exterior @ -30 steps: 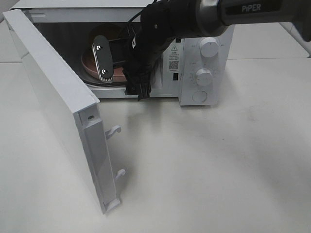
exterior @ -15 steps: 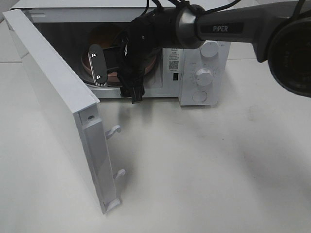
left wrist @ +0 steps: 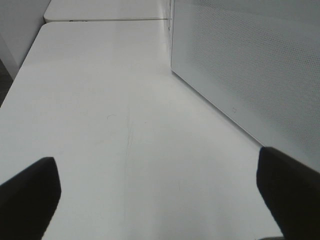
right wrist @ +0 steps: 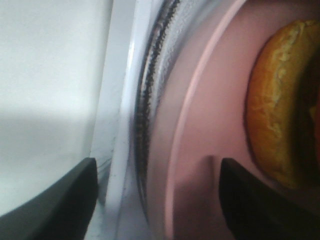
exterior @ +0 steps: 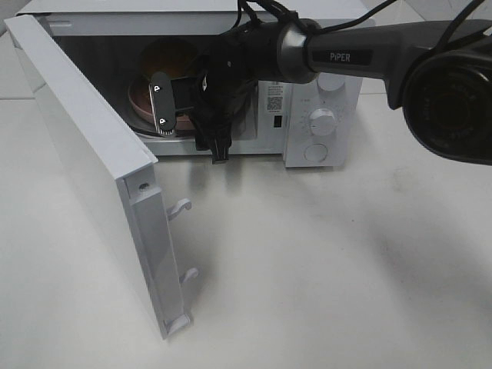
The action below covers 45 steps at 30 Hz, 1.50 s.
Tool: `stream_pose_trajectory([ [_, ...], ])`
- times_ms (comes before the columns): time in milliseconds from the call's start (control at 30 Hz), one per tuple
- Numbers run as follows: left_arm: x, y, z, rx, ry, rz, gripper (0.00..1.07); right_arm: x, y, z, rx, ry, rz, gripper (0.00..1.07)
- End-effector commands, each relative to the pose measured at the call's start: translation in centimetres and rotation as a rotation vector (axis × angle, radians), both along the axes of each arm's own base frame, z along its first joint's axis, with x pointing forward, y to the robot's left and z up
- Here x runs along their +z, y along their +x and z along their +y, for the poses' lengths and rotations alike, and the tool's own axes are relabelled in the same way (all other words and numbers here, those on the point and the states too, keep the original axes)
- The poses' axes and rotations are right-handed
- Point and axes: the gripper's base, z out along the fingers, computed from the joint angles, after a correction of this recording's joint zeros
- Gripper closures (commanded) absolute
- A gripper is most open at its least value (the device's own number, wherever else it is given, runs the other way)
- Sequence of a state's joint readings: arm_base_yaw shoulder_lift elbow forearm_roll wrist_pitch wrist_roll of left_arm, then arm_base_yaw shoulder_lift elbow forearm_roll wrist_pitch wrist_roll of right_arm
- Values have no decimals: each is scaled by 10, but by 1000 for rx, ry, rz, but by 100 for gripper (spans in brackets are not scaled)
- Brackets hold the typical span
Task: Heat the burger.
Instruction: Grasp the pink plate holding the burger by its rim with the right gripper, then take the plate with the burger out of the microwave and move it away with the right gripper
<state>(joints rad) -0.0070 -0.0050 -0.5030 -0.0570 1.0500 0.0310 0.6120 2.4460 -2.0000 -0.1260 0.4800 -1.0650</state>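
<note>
The burger (exterior: 166, 57) sits on a round pink plate (exterior: 141, 103) inside the open microwave (exterior: 323, 84). Its golden bun (right wrist: 279, 105) fills the edge of the right wrist view. My right gripper (exterior: 164, 108) reaches across into the microwave's mouth. It is open, its dark fingers (right wrist: 55, 200) standing apart on either side of the pink plate's rim (right wrist: 182, 125) and holding nothing. My left gripper (left wrist: 157, 200) hovers wide open over the bare table beside the microwave's perforated side wall (left wrist: 250, 65). It does not show in the exterior high view.
The microwave door (exterior: 84, 154) stands swung out to the left, its latch hooks (exterior: 181, 206) pointing over the table. The glass turntable edge (right wrist: 147, 100) lies under the plate. Control knobs (exterior: 323, 121) are on the right panel. The right arm (exterior: 338, 54) crosses in front of the microwave.
The right arm has swung lower across the microwave's front. Its gripper shifted a little left, then back, at the cavity mouth, and more of the burger now shows. The left gripper has not changed.
</note>
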Motion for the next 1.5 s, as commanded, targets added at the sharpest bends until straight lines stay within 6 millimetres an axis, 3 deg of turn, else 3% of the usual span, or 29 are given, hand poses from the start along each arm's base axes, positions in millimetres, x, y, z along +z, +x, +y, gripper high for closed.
stream_pose_trajectory([
  [33, 0, -2, 0, 1, -12, -30, 6, 0, 3, -1, -3, 7, -12, 58],
  [67, 0, -2, 0, 1, -12, -30, 6, 0, 3, -1, -3, 7, -12, 58],
  [100, 0, -2, 0, 1, -12, -30, 6, 0, 3, -1, -1, 9, -16, 73],
  [133, 0, -2, 0, 1, -12, -30, 6, 0, 3, -1, -1, 9, -16, 73],
  [167, 0, -2, 0, 1, -12, -30, 6, 1, 3, 0, 0, 12, -21, 86],
  [200, 0, -2, 0, 1, -12, -30, 6, 1, 2, 1, 3, 12, -21, 93],
  [233, 0, -2, 0, 1, -12, -30, 6, 1, 2, 1, 3, 12, -21, 93],
  [267, 0, -2, 0, 1, -12, -30, 6, 2, 2, 1, 3, 13, -21, 104],
  [300, 0, -2, 0, 1, -12, -30, 6, 4, 2, 2, 1, 21, -20, 107],
  [667, 0, -2, 0, 1, -12, -30, 6, 19, -2, 1, 14, 15, -22, 107],
  [1033, 0, -2, 0, 1, -12, -30, 6, 30, -23, 7, 206, -51, 42, 107],
  [1500, 0, -2, 0, 1, -12, -30, 6, 58, -44, -7, 293, -75, -39, 107],
])
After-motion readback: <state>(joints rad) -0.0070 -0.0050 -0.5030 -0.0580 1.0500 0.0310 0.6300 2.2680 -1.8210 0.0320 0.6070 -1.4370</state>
